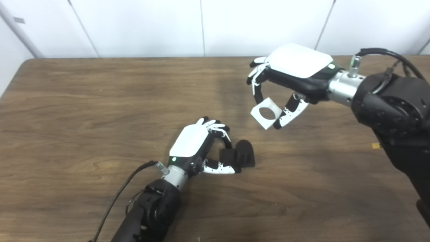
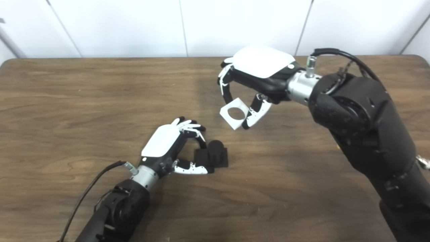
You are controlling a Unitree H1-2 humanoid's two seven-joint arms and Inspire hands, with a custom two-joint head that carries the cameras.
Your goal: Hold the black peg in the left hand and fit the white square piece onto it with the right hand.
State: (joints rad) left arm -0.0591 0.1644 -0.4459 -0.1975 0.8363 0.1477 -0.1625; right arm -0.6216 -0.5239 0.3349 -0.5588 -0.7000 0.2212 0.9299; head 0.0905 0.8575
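The black peg [image 1: 242, 154] is a short round post on a square black base, resting on the wooden table [image 1: 84, 111] near its middle. My left hand [image 1: 198, 148] lies on the table with fingers and thumb closed on the left edge of the base. The white square piece [image 1: 266, 113], a flat tile with a round hole, hangs above the table up and to the right of the peg. My right hand [image 1: 289, 77] is shut on it, pinching it between fingers and thumb, hole facing the camera.
The table's back edge meets a white panelled wall [image 1: 201, 27]. A small yellow mark [image 1: 375, 145] lies on the table near my right arm. A black cable [image 1: 121, 191] trails from the left wrist.
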